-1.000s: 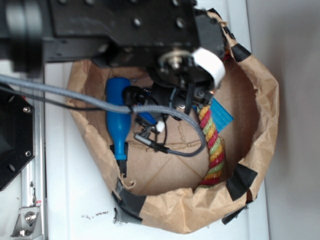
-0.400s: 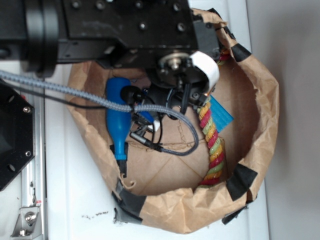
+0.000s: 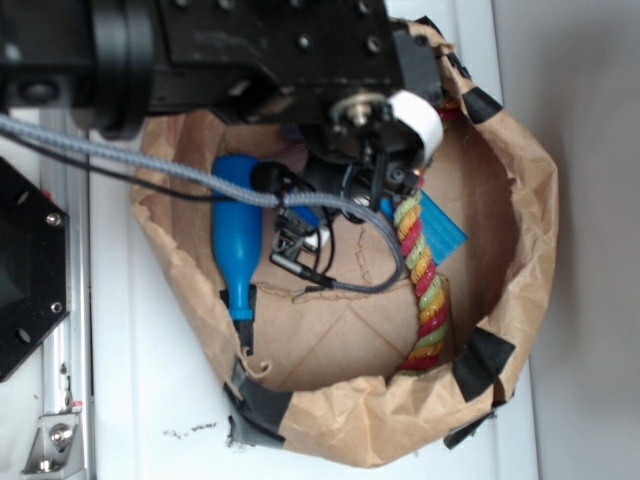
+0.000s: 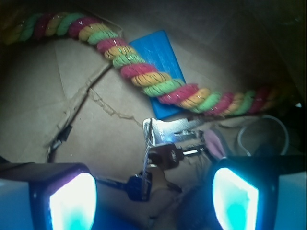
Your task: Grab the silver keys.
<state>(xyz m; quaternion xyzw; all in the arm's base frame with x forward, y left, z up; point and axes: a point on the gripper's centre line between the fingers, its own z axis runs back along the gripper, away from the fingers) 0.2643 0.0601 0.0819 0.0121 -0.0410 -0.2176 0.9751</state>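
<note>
- Wrist view: the keys (image 4: 168,148) lie low in the centre of the frame, on the brown bag floor just under the rope (image 4: 144,79) and the lower edge of the blue card (image 4: 160,62).
- My gripper (image 4: 153,201) is released: both pads glow at the bottom corners, well apart, keys between and just ahead of them, nothing clamped.
- I reckon the approach is done; lowering, closing and lifting are all left.
- Exterior view: I've got the arm over the upper middle of the paper bag (image 3: 520,300), hiding most of the keys (image 3: 318,238); the blue bottle (image 3: 236,250) lies at left.
- A pink ear shows right of the keys; the plush is mostly hidden.
- Labels or writing: none I can read anywhere.
</note>
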